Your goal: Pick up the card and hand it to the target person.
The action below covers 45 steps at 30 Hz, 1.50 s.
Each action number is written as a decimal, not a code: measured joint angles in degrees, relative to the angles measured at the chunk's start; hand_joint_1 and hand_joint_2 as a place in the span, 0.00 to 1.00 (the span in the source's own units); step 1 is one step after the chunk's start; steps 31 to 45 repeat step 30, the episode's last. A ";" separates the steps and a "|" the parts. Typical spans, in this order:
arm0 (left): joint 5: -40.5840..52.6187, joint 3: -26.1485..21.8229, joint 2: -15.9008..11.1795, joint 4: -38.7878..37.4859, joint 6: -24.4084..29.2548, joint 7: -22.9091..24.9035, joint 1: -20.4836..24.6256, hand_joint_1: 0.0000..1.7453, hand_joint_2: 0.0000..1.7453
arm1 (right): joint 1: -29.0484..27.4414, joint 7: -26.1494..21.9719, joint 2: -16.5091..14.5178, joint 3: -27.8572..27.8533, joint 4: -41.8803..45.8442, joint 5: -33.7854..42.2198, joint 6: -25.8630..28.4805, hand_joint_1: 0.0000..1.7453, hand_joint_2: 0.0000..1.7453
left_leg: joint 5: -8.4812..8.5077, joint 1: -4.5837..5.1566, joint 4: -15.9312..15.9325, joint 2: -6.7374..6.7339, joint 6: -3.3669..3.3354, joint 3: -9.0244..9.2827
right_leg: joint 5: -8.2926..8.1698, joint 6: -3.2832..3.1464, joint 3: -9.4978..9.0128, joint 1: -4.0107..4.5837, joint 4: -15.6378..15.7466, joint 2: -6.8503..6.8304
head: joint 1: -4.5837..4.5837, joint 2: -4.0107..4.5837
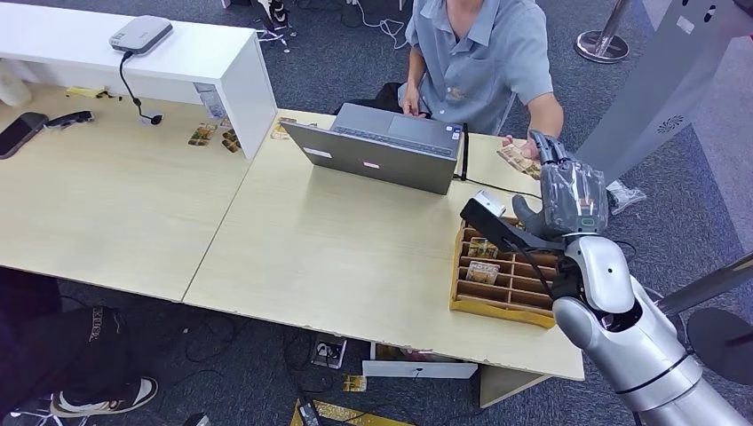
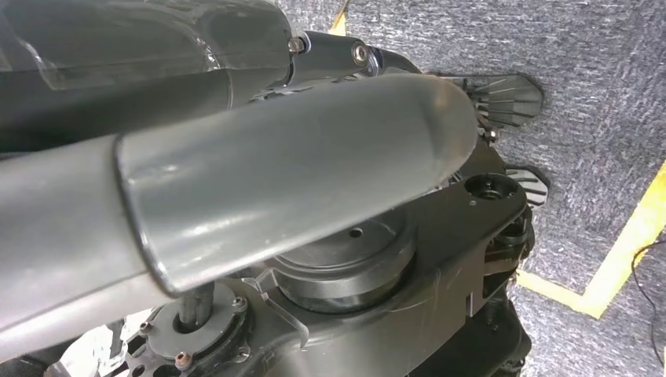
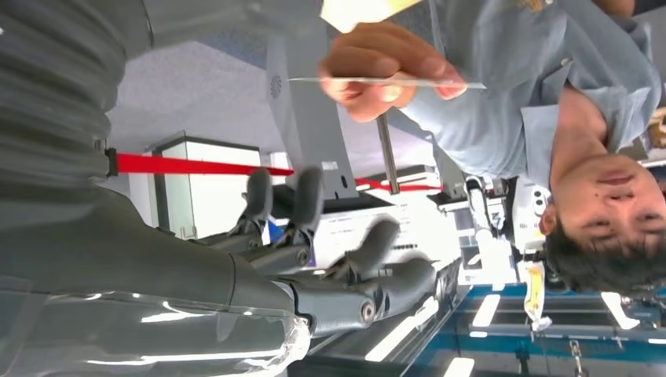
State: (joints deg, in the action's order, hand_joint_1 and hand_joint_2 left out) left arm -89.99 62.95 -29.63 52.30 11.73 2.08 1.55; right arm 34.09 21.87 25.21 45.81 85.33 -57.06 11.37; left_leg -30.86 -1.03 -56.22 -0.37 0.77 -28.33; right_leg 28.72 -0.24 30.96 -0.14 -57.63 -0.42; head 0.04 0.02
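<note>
Two pale wooden tables [image 1: 337,257] stood joined edge to edge on grey carpet, with a white shelf unit [image 1: 186,53] raised over the far left one; one person in a grey short-sleeved shirt [image 1: 475,53] sat behind the far edge, facing the robot; one open grey laptop [image 1: 377,146] lay in front of that person; one wooden slotted card box [image 1: 502,275] sat near the right front corner of the table, with a few cards still standing in its compartments; one small grey projector [image 1: 140,34] rested on the shelf, and one dark phone [image 1: 19,133] lay at the far left. The robot's right hand [image 1: 568,191] was raised above the card box, reaching toward the person; in the right wrist view its fingers [image 3: 369,271] were spread apart and held nothing. One card [image 3: 385,82] was pinched in the person's hand [image 3: 385,67], just beyond the robot's fingertips; in the head view that card [image 1: 517,158] sat in the person's hand beside the robot's fingers. The handover therefore looked done, the card having passed to the target person; what seemed left was only drawing the arm back. The left hand [image 2: 275,181] hung by the robot's body above the floor; whether its fingers were curled or spread could not be told.
</note>
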 joint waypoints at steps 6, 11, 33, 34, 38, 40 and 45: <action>0.00 -0.08 0.18 0.02 1.13 0.35 -0.46 0.00 0.00 | -2.61 1.16 -0.14 -0.71 1.47 6.14 4.49 0.00 1.00 | 0.00 0.00 -0.01 -0.01 0.00 0.02 | 0.00 0.00 0.00 0.00 0.00 0.01 | -0.01 0.00; 0.00 -0.82 0.64 0.38 2.54 0.35 -1.14 0.00 0.00 | -7.50 -4.60 -0.37 -3.55 5.13 21.94 12.13 0.00 1.00 | -0.01 0.00 -0.01 0.00 0.00 0.03 | 0.01 0.00 0.00 0.00 0.01 0.00 | -0.01 0.00; 0.00 -5.32 3.11 1.46 3.95 0.49 -3.04 0.00 0.00 | -27.27 -29.85 -7.26 -16.50 11.57 74.97 17.25 0.00 1.00 | 0.00 -0.01 0.01 -0.06 0.00 0.03 | 0.00 0.00 0.00 0.01 0.02 0.01 | 0.00 0.00; 0.00 -5.32 3.11 1.46 3.95 0.49 -3.04 0.00 0.00 | -27.27 -29.85 -7.26 -16.50 11.57 74.97 17.25 0.00 1.00 | 0.00 -0.01 0.01 -0.06 0.00 0.03 | 0.00 0.00 0.00 0.01 0.02 0.01 | 0.00 0.00; 0.00 -5.32 3.11 1.46 3.95 0.49 -3.04 0.00 0.00 | -27.27 -29.85 -7.26 -16.50 11.57 74.97 17.25 0.00 1.00 | 0.00 -0.01 0.01 -0.06 0.00 0.03 | 0.00 0.00 0.00 0.01 0.02 0.01 | 0.00 0.00; 0.00 -5.32 3.11 1.46 3.95 0.49 -3.04 0.00 0.00 | -27.27 -29.85 -7.26 -16.50 11.57 74.97 17.25 0.00 1.00 | 0.00 -0.01 0.01 -0.06 0.00 0.03 | 0.00 0.00 0.00 0.01 0.02 0.01 | 0.00 0.00; 0.00 -5.32 3.11 1.46 3.95 0.49 -3.04 0.00 0.00 | -27.27 -29.85 -7.26 -16.50 11.57 74.97 17.25 0.00 1.00 | 0.00 -0.01 0.01 -0.06 0.00 0.03 | 0.00 0.00 0.00 0.01 0.02 0.01 | 0.00 0.00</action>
